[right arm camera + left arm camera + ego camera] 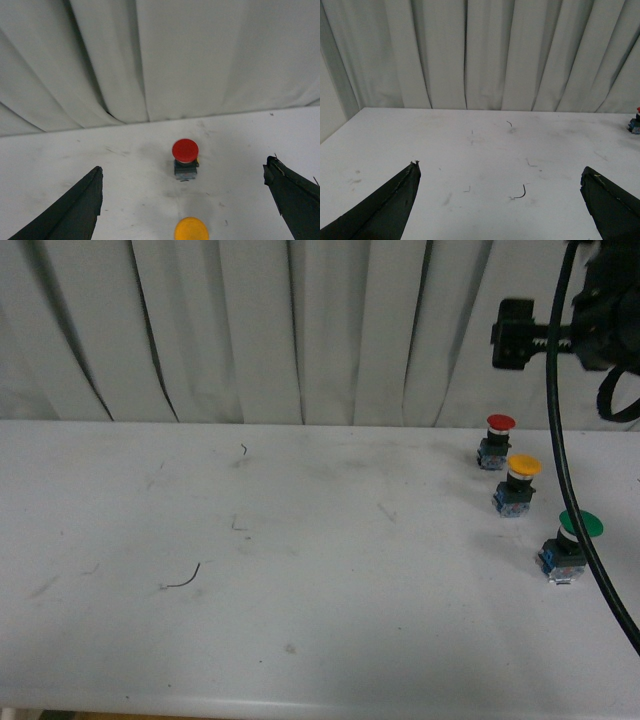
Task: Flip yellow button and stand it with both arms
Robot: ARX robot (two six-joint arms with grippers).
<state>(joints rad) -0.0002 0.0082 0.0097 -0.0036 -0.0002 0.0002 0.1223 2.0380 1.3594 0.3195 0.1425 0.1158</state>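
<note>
The yellow button (522,468) stands upright on the white table (300,540) at the right, yellow cap on top and blue base below. In the right wrist view only its cap (191,229) shows, at the picture's lower edge. My right gripper (183,167) hangs open above it, black fingers (80,210) spread wide to either side and touching nothing. The right arm (600,310) shows at the upper right of the front view. My left gripper (501,167) is open over bare table far from the button; it does not show in the front view.
A red-capped button (500,423) stands just behind the yellow one, also seen as the red button (185,150) between the right fingers. A larger green-capped button (580,525) stands in front. A black cable (555,440) hangs past them. A white curtain (250,330) backs the table.
</note>
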